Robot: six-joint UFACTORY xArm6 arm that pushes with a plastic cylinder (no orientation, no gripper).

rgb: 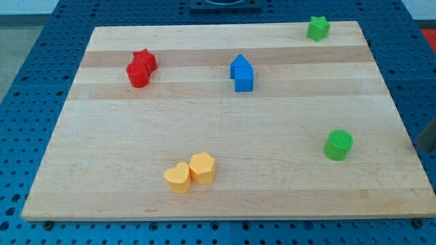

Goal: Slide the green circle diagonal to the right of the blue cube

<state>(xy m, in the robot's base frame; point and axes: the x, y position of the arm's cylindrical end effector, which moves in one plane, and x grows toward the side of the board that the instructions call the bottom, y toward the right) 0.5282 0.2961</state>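
Currently the green circle sits on the wooden board toward the view's right, in the lower half, standing alone. The blue cube is well apart from it, up and to the view's left, near the board's centre-top; a second blue block with a peaked top touches its upper-left side. A green star lies at the board's top edge on the view's right, far above the circle.

At the view's upper left, a red star and a red cylinder touch each other. Near the view's bottom, left of centre, a yellow heart-like block and a yellow hexagonal block sit pressed together.

A dark shape shows at the view's right edge, off the board and right of the green circle; it may be the rod, but my tip itself cannot be made out. No gripper can be made out in the view, so no open or closed state can be told.
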